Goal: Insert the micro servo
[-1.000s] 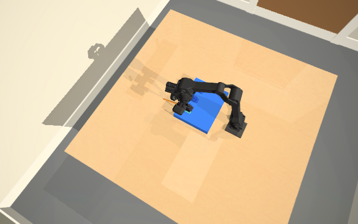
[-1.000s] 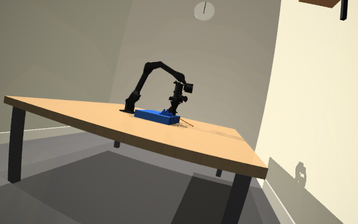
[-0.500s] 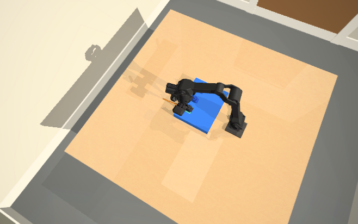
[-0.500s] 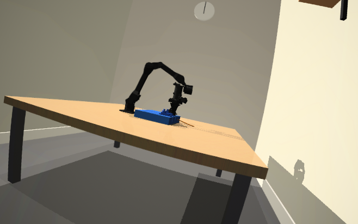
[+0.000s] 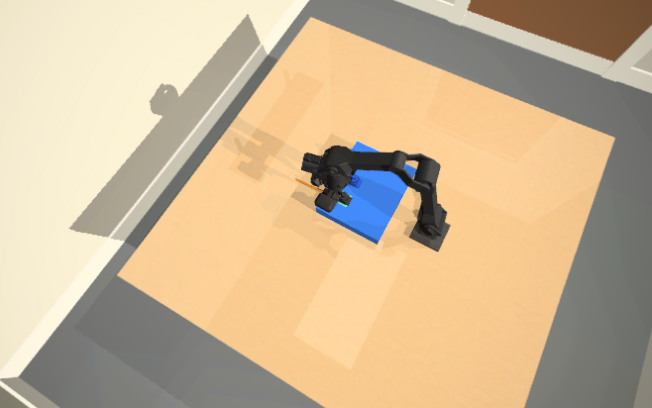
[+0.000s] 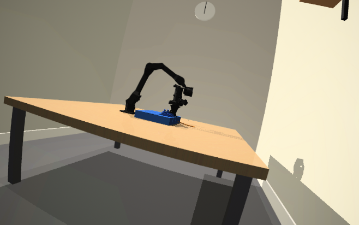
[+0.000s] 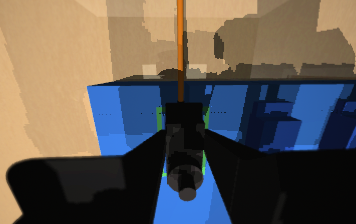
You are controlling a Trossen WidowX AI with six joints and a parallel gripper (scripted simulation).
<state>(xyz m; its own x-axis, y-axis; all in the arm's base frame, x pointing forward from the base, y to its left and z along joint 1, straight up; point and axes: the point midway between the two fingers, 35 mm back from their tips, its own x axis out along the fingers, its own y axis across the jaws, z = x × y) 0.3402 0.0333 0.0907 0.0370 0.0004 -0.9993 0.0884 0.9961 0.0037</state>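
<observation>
Spanning most of the top view, a light wooden table [image 5: 208, 277] stands on a grey floor [image 5: 609, 317], with a cream wall [image 5: 74, 99] at nine o'clock and a brown panel [image 5: 565, 25] at one o'clock. Near the table's middle lies the blue deck [image 5: 377, 208]; the arm's base plate [image 5: 440, 244] sits just beside the deck's four o'clock corner, and the black arm [image 5: 372, 159] bends over the deck toward nine o'clock. A green edge [image 5: 345, 203] peeps out beside the wrist, and the orange cable [image 5: 308, 183] runs out over the deck's nine o'clock edge onto the wood.

Only the exterior view shows the dark table legs [image 6: 16, 144], a round wall clock [image 6: 204, 11] at twelve o'clock, a brown shelf [image 6: 322, 3] at one o'clock, and the gripper [image 6: 174, 111] pointing straight down at the deck's right end, next to small blue raised parts [image 6: 165, 112].

Only the wrist view shows the grasp. The gripper's fingers are closed partway onto the black micro servo [image 7: 184, 135], pinching its body from both sides, output shaft [image 7: 187, 192] toward the camera. The servo sits within the green-outlined pocket [image 7: 159, 120] near the deck's far left corner; how far down it sits cannot be told. Its cable leads toward twelve o'clock over the deck's edge. Dark blue blocks [image 7: 280, 130] fill the deck toward three o'clock.
</observation>
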